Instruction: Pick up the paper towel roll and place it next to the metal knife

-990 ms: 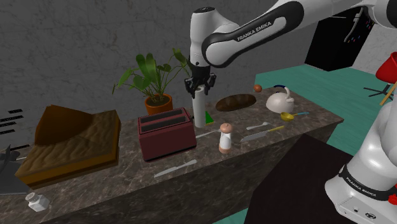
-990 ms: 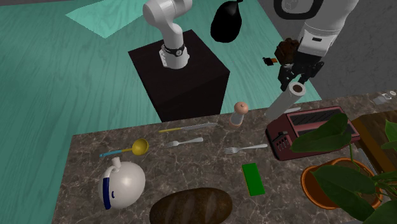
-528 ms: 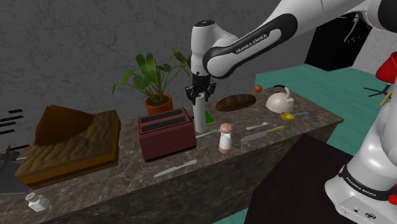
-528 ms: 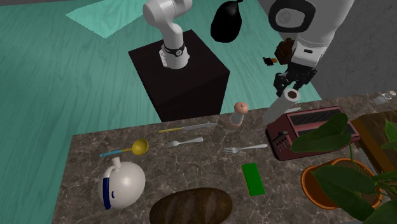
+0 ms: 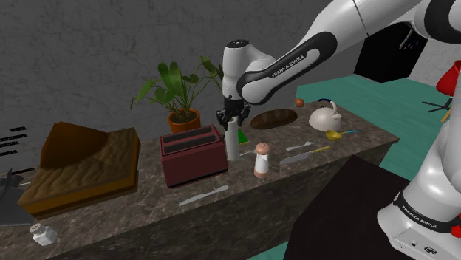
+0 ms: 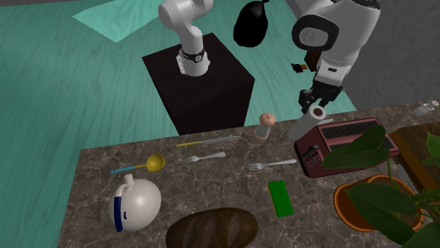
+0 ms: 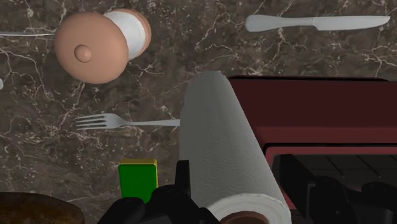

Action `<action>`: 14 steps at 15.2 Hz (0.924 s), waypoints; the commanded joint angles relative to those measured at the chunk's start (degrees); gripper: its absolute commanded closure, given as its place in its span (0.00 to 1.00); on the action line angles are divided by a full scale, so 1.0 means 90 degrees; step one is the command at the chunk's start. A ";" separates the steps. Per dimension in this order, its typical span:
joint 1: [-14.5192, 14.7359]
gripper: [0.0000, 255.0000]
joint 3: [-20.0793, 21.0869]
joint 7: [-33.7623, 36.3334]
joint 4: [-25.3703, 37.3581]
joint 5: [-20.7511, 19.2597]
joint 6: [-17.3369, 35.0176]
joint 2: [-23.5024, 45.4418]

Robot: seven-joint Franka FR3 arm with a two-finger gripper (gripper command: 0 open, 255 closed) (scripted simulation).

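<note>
The paper towel roll (image 5: pixel 233 144), pinched in the gripper (image 5: pixel 232 122), is yet to be set beside the knife (image 7: pixel 316 23).

The paper towel roll (image 7: pixel 222 153) in my black gripper (image 5: pixel 233 122) is white with a fine dimpled pattern. The toaster (image 7: pixel 331 121) is dark red; the counter (image 7: pixel 38 140) is dark brown, veined white. In the second exterior view, at eight o'clock from the toaster, lies a bright green block (image 6: pixel 281 197); the kettle (image 6: pixel 141 204) is white with a blue stripe.
</note>
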 commanded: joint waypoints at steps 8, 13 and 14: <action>0.0047 1.00 -0.0084 0.0208 -0.0226 -0.0213 0.0628 0.0417; 0.0086 1.00 -0.0149 0.0334 -0.0297 -0.0345 0.0961 0.0689; 0.0095 1.00 -0.0163 0.0360 -0.0306 -0.0372 0.1026 0.0746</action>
